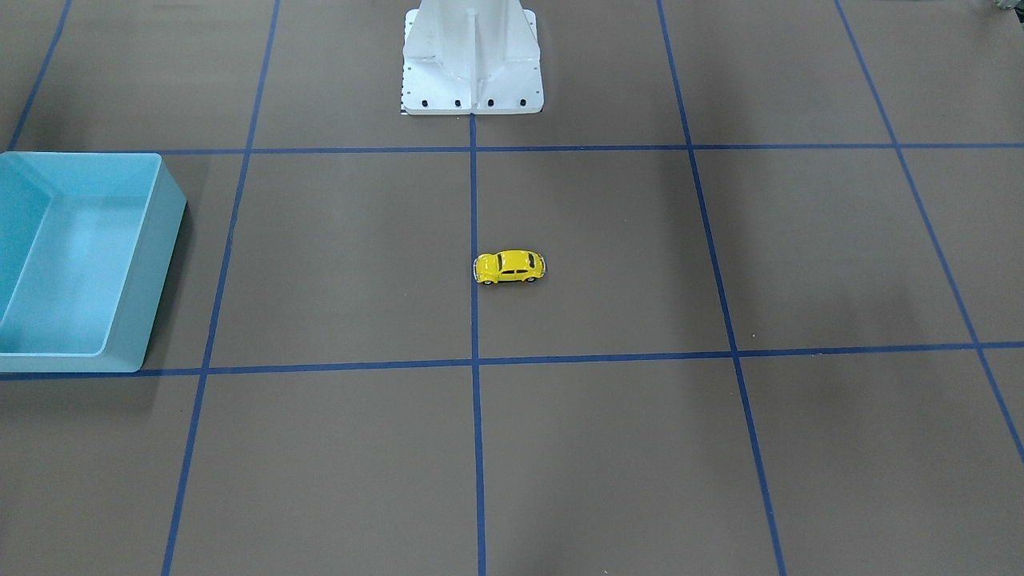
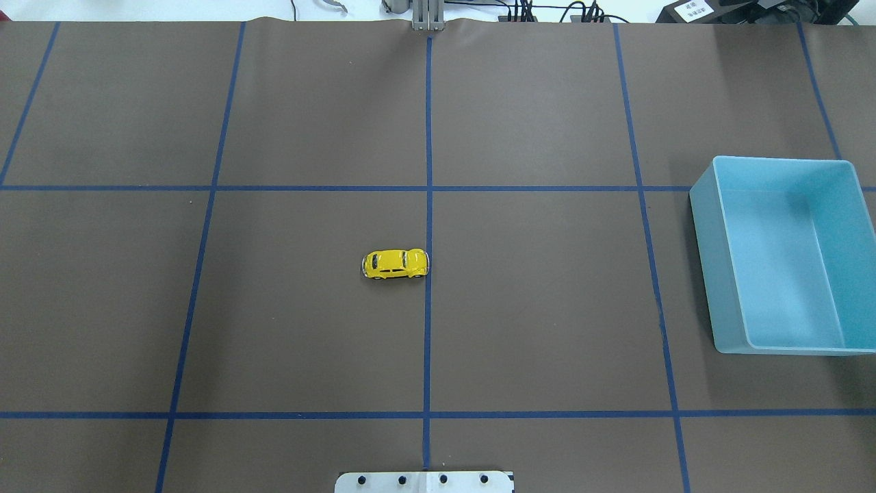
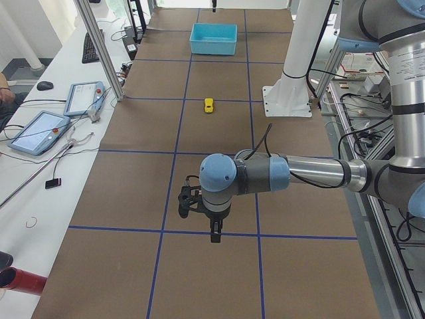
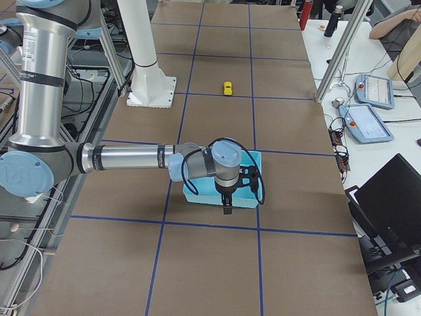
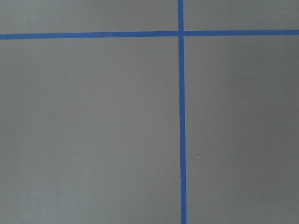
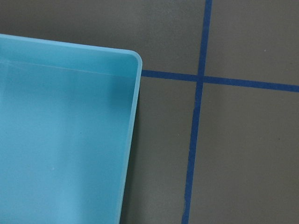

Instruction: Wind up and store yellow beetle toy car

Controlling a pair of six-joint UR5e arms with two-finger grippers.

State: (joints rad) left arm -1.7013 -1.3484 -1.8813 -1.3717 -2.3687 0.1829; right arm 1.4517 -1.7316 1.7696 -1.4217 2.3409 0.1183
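Brown table (image 2: 547, 308), taped in blue squares. Finger state cannot be told for the left gripper (image 3: 213, 232) or the right gripper (image 4: 227, 207). Both hover well apart from the car (image 2: 395, 263), which sits mid-table with the bin (image 2: 717, 274) at its three o'clock. The car looks light, rigid and slippery, so pinch it across the doors.

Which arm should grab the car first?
Left, narrowly: the yellow beetle toy car sits just on the robot's left of the centre tape line. The right hand hangs beside the blue bin, suited to storing.
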